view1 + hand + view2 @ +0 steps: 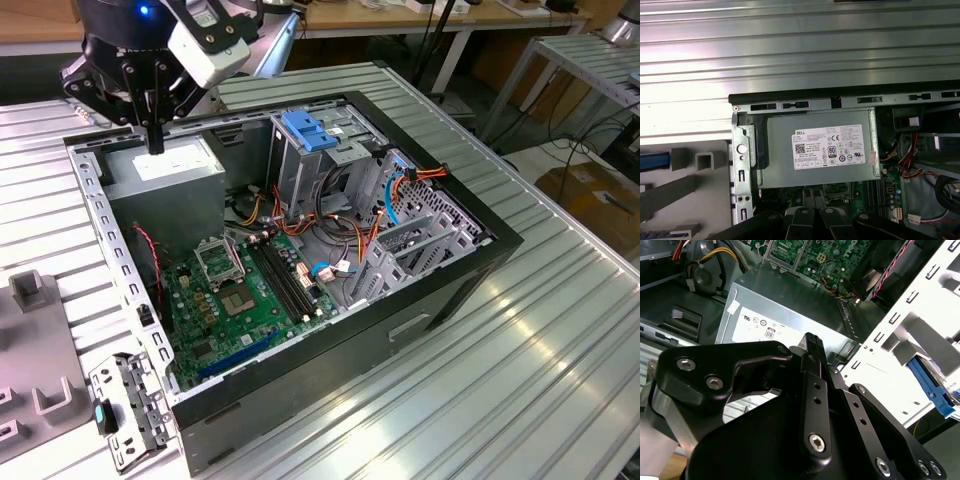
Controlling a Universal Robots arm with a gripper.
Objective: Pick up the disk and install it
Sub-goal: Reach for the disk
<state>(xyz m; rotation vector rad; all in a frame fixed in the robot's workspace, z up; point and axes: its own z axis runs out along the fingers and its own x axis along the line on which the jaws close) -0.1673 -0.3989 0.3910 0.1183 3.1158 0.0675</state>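
Hovering above the power supply (165, 165) in a corner of the open computer case (300, 380), the gripper (155, 140) has its fingers pressed together on nothing, a pose I judge suits travelling over the chassis rather than grasping. The disk (932, 390) seems to lie outside the case, beyond the white side frame (890, 365), on a grey fixture (710, 200) on the counter (540, 350). Its blue rail peeks past that frame in the second wrist view while the dark body is hidden, so the identification is tentative.
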